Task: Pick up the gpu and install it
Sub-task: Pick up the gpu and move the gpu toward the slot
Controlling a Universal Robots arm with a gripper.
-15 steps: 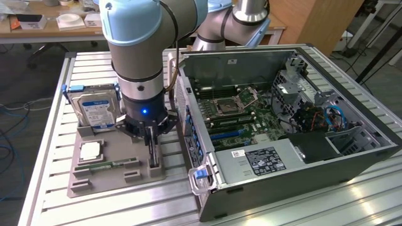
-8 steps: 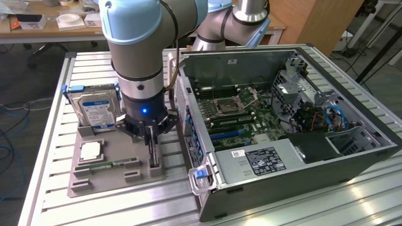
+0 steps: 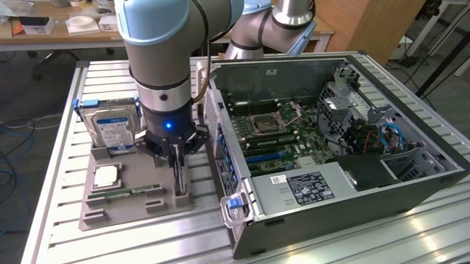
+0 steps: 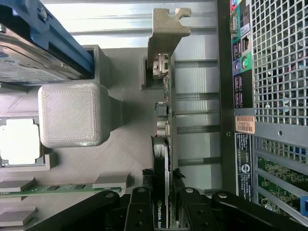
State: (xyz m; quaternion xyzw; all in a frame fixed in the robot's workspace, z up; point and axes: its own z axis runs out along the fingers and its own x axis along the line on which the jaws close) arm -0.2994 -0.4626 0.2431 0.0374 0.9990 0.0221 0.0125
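The gpu [image 3: 179, 177] stands on edge in a slot at the side of the grey holder tray [image 3: 132, 214] nearest the computer. In the wrist view it is a thin dark card [image 4: 161, 154] with a silver end bracket [image 4: 167, 29] at its far end. My gripper [image 3: 175, 157] reaches straight down onto it from above. Its black fingers [image 4: 141, 204] press against both faces of the card, so the gripper [image 4: 163, 195] is shut on the gpu. The card still sits in its tray slot.
An open computer case [image 3: 411, 187] lies just to the exterior view's right of the tray, with the motherboard [image 3: 276, 129] exposed. The tray also holds a hard drive [image 3: 110, 129], a processor chip [image 3: 107, 175] and a green memory stick [image 3: 125, 192]. Everything rests on a slatted metal table [image 3: 66, 165].
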